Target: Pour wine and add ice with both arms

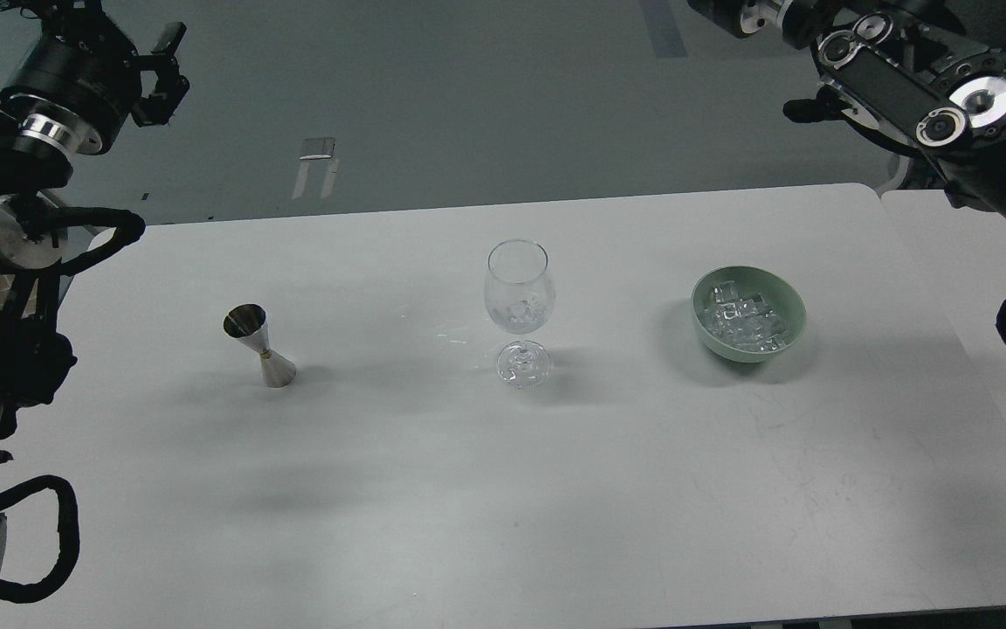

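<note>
A clear wine glass [518,288] stands upright at the middle of the white table [503,489], with one or two ice cubes [522,310] in its bowl. A steel jigger [260,346] stands to its left. A pale green bowl [787,336] to its right holds several ice cubes [743,316]. My left gripper [168,68] is raised high at the far left, beyond the table's back edge, with its fingers apart and empty. My right arm [931,79] is lifted to the top right corner, and its gripper is cut off by the top edge.
A second white table [974,262] adjoins on the right. My left arm's links and looped cables [31,542] run down the left edge. Grey floor lies beyond the back edge.
</note>
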`<action>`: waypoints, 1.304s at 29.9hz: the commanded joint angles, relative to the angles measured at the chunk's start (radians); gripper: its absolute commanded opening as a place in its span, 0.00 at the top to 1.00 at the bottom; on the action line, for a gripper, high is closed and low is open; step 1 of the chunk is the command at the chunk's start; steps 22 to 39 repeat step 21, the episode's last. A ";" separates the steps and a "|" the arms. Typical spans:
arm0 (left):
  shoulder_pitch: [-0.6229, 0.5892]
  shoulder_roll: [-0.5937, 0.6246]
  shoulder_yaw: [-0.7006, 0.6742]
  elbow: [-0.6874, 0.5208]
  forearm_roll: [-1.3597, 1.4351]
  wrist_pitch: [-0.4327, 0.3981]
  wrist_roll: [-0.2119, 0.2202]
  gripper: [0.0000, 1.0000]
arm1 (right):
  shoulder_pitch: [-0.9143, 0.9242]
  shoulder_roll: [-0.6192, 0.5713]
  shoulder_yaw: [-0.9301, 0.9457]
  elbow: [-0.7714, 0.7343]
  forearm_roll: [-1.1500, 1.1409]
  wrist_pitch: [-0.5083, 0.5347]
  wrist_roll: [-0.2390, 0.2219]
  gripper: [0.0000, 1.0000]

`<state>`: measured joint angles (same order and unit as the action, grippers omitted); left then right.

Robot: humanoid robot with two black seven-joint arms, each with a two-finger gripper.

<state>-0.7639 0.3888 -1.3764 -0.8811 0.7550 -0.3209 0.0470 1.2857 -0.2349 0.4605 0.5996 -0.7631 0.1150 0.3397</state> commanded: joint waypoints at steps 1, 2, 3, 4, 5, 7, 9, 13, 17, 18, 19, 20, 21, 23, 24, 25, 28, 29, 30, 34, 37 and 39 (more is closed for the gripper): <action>-0.014 -0.004 0.057 0.086 -0.002 -0.076 -0.007 0.02 | -0.063 0.022 0.076 -0.007 0.171 -0.034 0.004 0.00; -0.021 -0.005 0.060 0.099 -0.002 -0.082 -0.010 0.02 | -0.071 0.023 0.096 -0.009 0.189 -0.035 0.004 0.00; -0.035 -0.017 0.065 0.118 -0.002 -0.087 -0.013 0.02 | -0.089 0.023 0.133 -0.009 0.214 -0.035 0.004 0.00; -0.043 -0.027 0.065 0.125 -0.002 -0.087 -0.015 0.02 | -0.098 0.025 0.150 -0.009 0.223 -0.035 0.002 0.00; -0.052 -0.039 0.065 0.129 -0.002 -0.086 -0.019 0.02 | -0.111 0.026 0.177 -0.009 0.235 -0.035 0.002 0.00; -0.063 -0.044 0.065 0.136 -0.002 -0.086 -0.029 0.02 | -0.121 0.036 0.201 -0.007 0.242 -0.032 0.002 0.00; -0.086 -0.056 0.065 0.145 0.000 -0.087 -0.035 0.02 | -0.140 0.057 0.228 -0.007 0.254 -0.029 0.002 0.00; -0.112 -0.068 0.069 0.162 0.004 -0.081 -0.021 0.02 | -0.157 0.077 0.242 -0.009 0.254 -0.031 0.004 0.00; -0.163 -0.070 0.154 0.247 -0.002 -0.084 0.008 0.02 | -0.175 0.085 0.276 -0.021 0.319 -0.002 0.005 0.00; -0.172 -0.071 0.166 0.257 -0.002 -0.087 -0.001 0.02 | -0.175 0.094 0.290 -0.044 0.379 0.021 0.005 0.00; -0.172 -0.071 0.166 0.257 -0.002 -0.087 -0.001 0.02 | -0.175 0.094 0.290 -0.044 0.380 0.021 0.005 0.00; -0.181 -0.077 0.166 0.257 -0.002 -0.087 -0.006 0.02 | -0.171 0.103 0.293 -0.075 0.439 0.041 0.007 0.00; -0.189 -0.090 0.168 0.257 -0.003 -0.086 -0.007 0.02 | -0.163 0.105 0.294 -0.099 0.476 0.052 0.007 0.00; -0.189 -0.090 0.168 0.257 -0.003 -0.086 -0.007 0.02 | -0.163 0.105 0.294 -0.099 0.476 0.052 0.007 0.00; -0.189 -0.090 0.168 0.257 -0.003 -0.086 -0.007 0.02 | -0.163 0.105 0.294 -0.099 0.476 0.052 0.007 0.00; -0.189 -0.090 0.168 0.257 -0.003 -0.086 -0.007 0.02 | -0.163 0.105 0.294 -0.099 0.476 0.052 0.007 0.00; -0.189 -0.090 0.168 0.257 -0.003 -0.086 -0.007 0.02 | -0.163 0.105 0.294 -0.099 0.476 0.052 0.007 0.00; -0.189 -0.090 0.168 0.257 -0.003 -0.086 -0.007 0.02 | -0.163 0.105 0.294 -0.099 0.476 0.052 0.007 0.00; -0.189 -0.090 0.168 0.257 -0.003 -0.086 -0.007 0.02 | -0.163 0.105 0.294 -0.099 0.476 0.052 0.007 0.00; -0.189 -0.090 0.168 0.257 -0.003 -0.086 -0.007 0.02 | -0.163 0.105 0.294 -0.099 0.476 0.052 0.007 0.00; -0.189 -0.090 0.168 0.257 -0.003 -0.086 -0.007 0.02 | -0.163 0.105 0.294 -0.099 0.476 0.052 0.007 0.00; -0.189 -0.090 0.168 0.257 -0.003 -0.086 -0.007 0.02 | -0.163 0.105 0.294 -0.099 0.476 0.052 0.007 0.00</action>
